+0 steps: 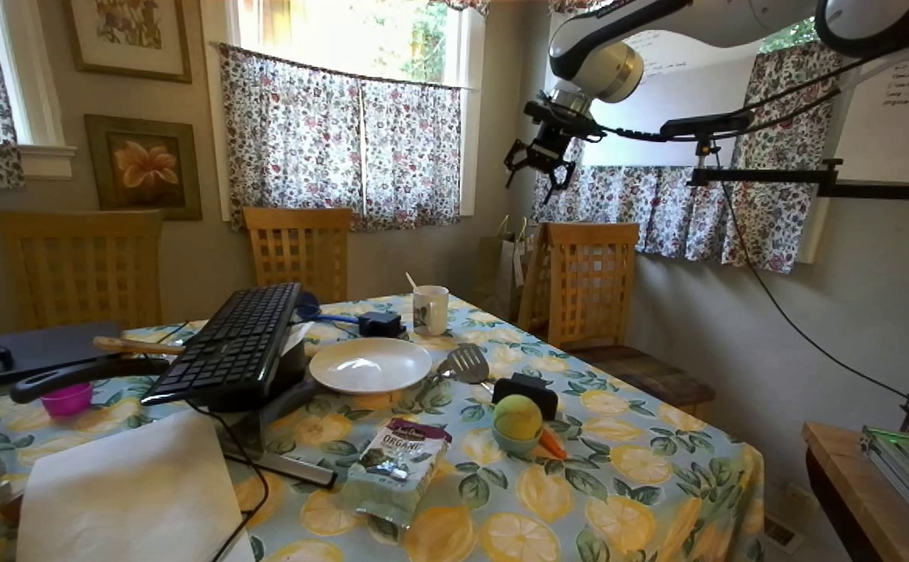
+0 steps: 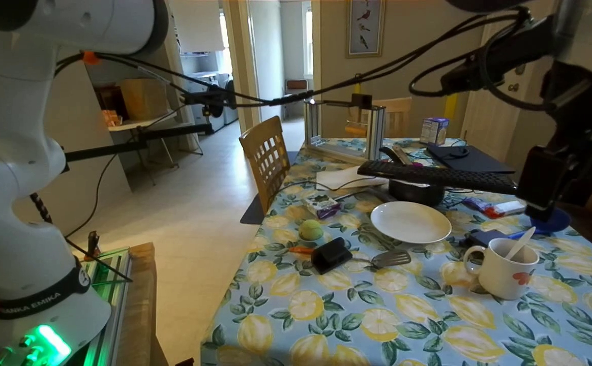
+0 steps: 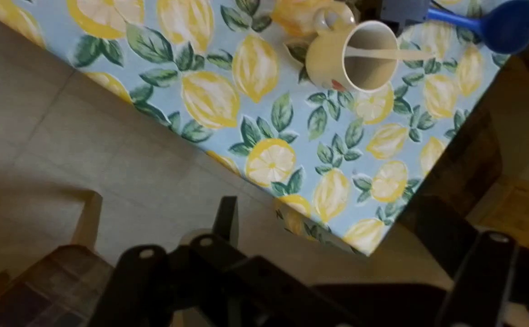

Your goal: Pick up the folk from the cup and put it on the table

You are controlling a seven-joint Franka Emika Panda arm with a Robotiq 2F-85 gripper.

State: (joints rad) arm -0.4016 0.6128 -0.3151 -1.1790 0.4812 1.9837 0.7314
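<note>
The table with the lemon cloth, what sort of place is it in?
Probably a dining area in a home: wooden chairs stand around the table, and flowered curtains hang beyond it in an exterior view.

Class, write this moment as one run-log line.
jaws: open, empty, away from cup | cup: upright on table | pale utensil: leaning in cup, lower end hidden | pick: pending

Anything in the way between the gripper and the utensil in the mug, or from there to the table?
Nothing visible stands between the open gripper and the pale utensil, whose upper end sticks out of the white mug. Toward the table, only the mug's wall stands in the way, around the utensil's lower part.
</note>
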